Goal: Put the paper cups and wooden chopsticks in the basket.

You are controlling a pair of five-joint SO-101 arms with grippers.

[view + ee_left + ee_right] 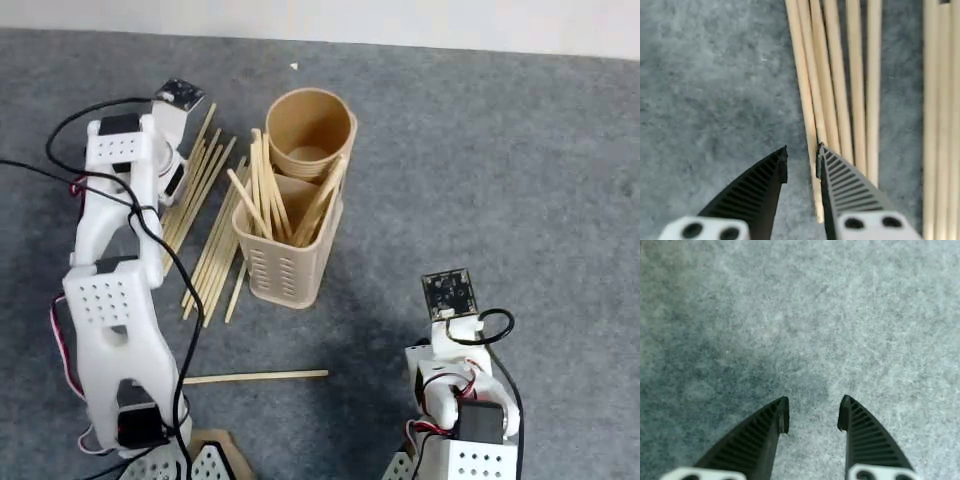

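The beige slotted basket (285, 265) stands upright on the grey carpet (790, 315). Nested paper cups (335, 115) sit upright in the end of the basket farthest from the arms, their rims rising above the basket's rim. I cannot tell how many cups there are. A bundle of wooden chopsticks (262, 190) leans inside the basket, just beside the cups, with the tips fanning out over the rim.

A loose pile of chopsticks (215, 245) lies flat on the carpet just beside the basket, on its left-arm side, roughly parallel and slanting. 1 single chopstick (255, 376) lies apart from the pile, in front of the basket on the side nearer the arm bases.

The left arm (120, 220) stretches over the carpet beside the loose pile, on the side away from the basket. In the left wrist view, the left gripper (802, 152) is low over the edge of that pile (840, 75). Its fingers are a narrow gap apart. The outermost chopstick (807, 100) runs between the tips, with a strip of carpet between it and 1 finger, so nothing is clamped.

The right arm (465, 400) sits folded near its base, well apart from the basket. The right gripper (812, 412) points down at bare carpet with its fingers spread apart, holding nothing.
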